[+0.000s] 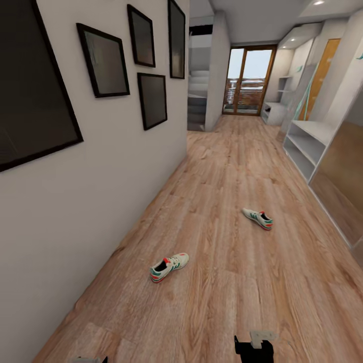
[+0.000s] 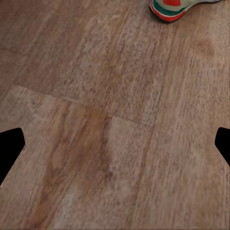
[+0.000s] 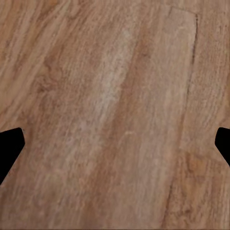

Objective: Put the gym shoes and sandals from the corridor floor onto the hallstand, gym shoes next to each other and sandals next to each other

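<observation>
This is the corridor of a home. A long light brown wood-plank laminate floor [image 1: 237,166] runs between plain white walls toward a wood-framed glazed door [image 1: 249,80] at the far end, with daylight and a balcony railing behind it. Black-framed dark pictures [image 1: 103,60] hang in a group on the left wall. A grey carpeted staircase [image 1: 197,98] opens off the left side. Along the right stands a pale grey-white hallstand with open shelf levels [image 1: 307,143]. Two off-white sneakers with green stripes [image 1: 169,266] [image 1: 258,218] lie well apart on the floor. Recessed ceiling lights [image 1: 317,3] glow overhead.
</observation>
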You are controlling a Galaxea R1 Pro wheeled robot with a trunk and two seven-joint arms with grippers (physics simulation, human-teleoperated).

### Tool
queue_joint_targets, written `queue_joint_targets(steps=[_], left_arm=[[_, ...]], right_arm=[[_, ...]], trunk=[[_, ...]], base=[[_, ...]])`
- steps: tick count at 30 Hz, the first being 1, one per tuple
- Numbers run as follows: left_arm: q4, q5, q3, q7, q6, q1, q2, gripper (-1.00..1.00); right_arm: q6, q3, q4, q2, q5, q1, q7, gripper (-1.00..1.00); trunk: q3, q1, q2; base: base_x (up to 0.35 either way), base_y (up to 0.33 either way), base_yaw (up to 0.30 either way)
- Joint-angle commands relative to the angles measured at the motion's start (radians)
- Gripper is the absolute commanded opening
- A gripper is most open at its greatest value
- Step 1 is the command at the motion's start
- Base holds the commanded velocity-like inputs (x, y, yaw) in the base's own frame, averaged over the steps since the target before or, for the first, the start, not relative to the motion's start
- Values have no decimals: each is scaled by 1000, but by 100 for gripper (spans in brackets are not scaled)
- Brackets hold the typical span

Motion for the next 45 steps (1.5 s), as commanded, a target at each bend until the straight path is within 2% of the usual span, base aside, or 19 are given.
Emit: queue_joint_targets(steps=[1, 11, 21, 45], left_arm=[[1, -1, 8, -9, -1, -1, -1, 100], [1, -1, 9, -9, -1, -1, -1, 100], [1, -1, 10, -9, -1, -1, -1, 100], [1, -1, 10, -9, -1, -1, -1, 100]], right_arm=[[-3, 2, 1, 0, 3, -1, -6, 100], [-3, 1, 0, -1, 3, -1, -6, 100], [-3, 1, 0, -1, 2, -1, -7, 100], [-3, 1, 1, -1, 2, -1, -8, 100]], trunk=[[-1, 0, 0], [-1, 0, 0], [-1, 0, 0], [-1, 0, 0]], base=[[150, 300, 0], [185, 279, 0], [25, 29, -42], [1, 1, -274]])
